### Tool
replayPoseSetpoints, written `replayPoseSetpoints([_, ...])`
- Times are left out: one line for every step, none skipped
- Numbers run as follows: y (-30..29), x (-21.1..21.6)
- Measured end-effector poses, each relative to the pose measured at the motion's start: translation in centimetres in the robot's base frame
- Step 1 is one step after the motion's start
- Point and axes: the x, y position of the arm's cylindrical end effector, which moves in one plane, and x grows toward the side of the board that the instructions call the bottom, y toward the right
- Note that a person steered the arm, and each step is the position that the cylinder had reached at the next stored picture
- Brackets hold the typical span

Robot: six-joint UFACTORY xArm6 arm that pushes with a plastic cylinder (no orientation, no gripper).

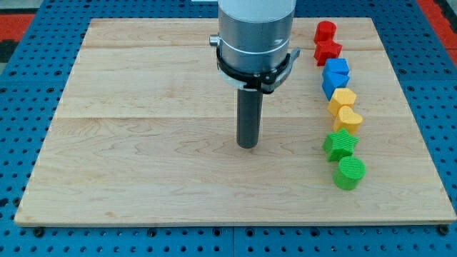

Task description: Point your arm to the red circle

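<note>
The red circle block (325, 31) sits at the top of a column of blocks on the view's right, near the board's top edge. Just below it lies a red star block (328, 51). My tip (248, 146) rests on the wooden board (143, 143) near its middle, well to the left of and below the red circle. It touches no block.
Below the red blocks the column continues with two blue blocks (335, 76), a yellow block (343, 99), a yellow heart (348, 118), a green star (340, 144) and a green circle (350, 173). Blue pegboard (21, 107) surrounds the board.
</note>
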Motion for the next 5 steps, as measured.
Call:
replayPoseSetpoints([1.3,2.3])
replayPoseSetpoints([3.7,6.2])
replayPoseSetpoints([12.0,9.5])
replayPoseSetpoints([23.0,11.4])
replayPoseSetpoints([26.7,10.8])
